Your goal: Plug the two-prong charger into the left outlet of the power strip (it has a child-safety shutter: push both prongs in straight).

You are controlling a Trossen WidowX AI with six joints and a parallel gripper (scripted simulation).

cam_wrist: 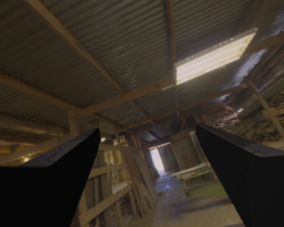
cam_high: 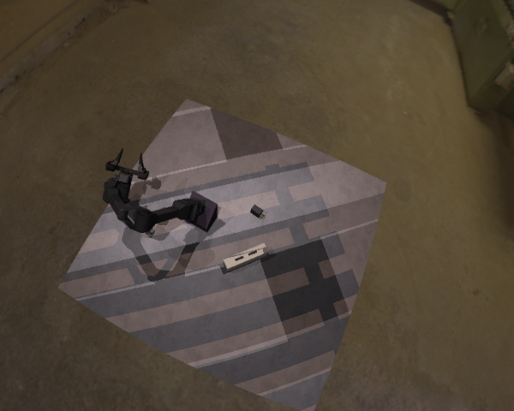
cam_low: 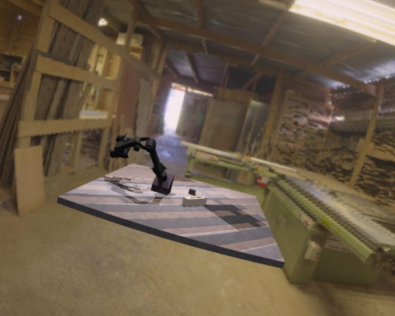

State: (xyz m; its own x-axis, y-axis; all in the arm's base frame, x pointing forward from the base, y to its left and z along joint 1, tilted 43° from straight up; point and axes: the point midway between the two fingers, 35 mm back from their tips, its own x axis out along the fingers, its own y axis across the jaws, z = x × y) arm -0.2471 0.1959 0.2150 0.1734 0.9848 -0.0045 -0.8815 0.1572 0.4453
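A small black two-prong charger [cam_high: 256,210] [cam_low: 191,191] lies on the patterned table. Its metal prongs point toward the lower right in the top view. The cream power strip [cam_high: 230,263] [cam_low: 194,202] sits apart from the charger, below it in the top view, with two dark outlets on its top. My gripper [cam_high: 131,151] [cam_wrist: 148,130] is open and empty, raised at the left side of the table, far from the charger and strip. The wrist view shows both fingers spread wide, with neither charger nor strip in sight.
The arm's dark purple base block [cam_high: 211,213] [cam_low: 161,187] stands on the table left of the charger. The table [cam_high: 244,305] [cam_low: 177,220] has open edges all round. A green machine [cam_high: 492,57] [cam_low: 293,231] stands beyond its right side.
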